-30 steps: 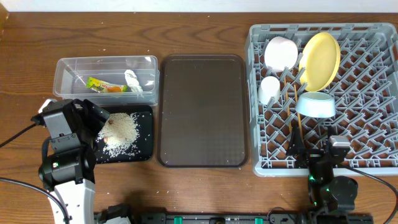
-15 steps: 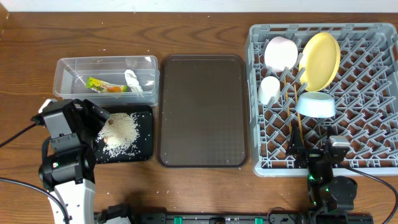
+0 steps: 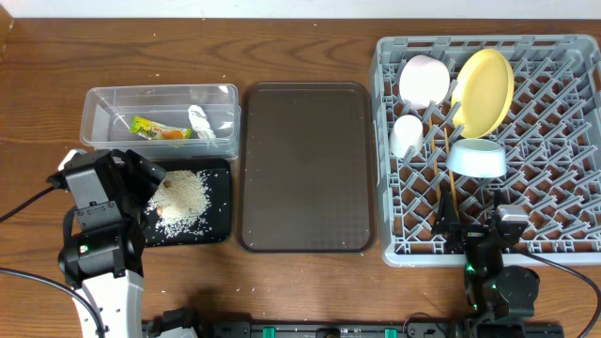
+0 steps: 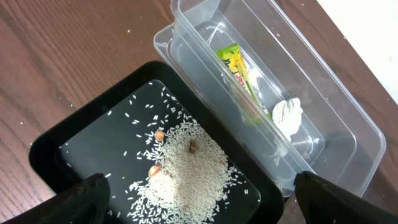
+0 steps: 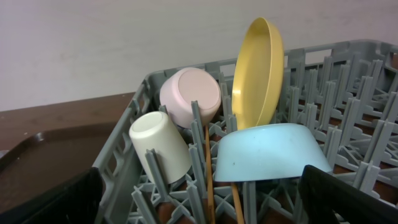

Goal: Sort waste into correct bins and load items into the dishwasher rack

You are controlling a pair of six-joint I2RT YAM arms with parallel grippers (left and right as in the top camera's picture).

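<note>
As far as the pictures show, the job looks just about done. The snack wrapper [image 3: 155,129] and the white tissue [image 3: 200,122] both lie inside the clear tub [image 3: 94,99]. The rice [image 3: 183,199] sits in a heap in the black tray [image 3: 219,178], which is right next to the tub. Over on the other side, the grey rack [image 3: 554,141] holds all the dishes. The yellow plate [image 3: 484,91] stands on its edge between the pegs, and the white bowl [image 3: 424,80] lies on its side just beside it. The small cup [image 3: 408,134] leans tipped over next to the white bowl, and the blue bowl [image 3: 476,158] rests upside down in front of the plate. The chopsticks [image 5: 208,168] poke down between the pegs, right beside the blue bowl. The big brown tray [image 3: 305,169] in the middle has nothing on it. I think nothing big is left to do, though a few tiny white bits lie on the table [image 3: 300,47] near the black tray, and they may be stray rice. The left gripper [image 4: 202,199] hangs over the black tray with its two fingers spread wide apart — it holds nothing, and I cannot see it touching anything. The right gripper [image 5: 199,202] is at the near edge of the rack, facing the blue bowl. Its fingers are spread wide too, with nothing between them — so both hands look free.
</note>
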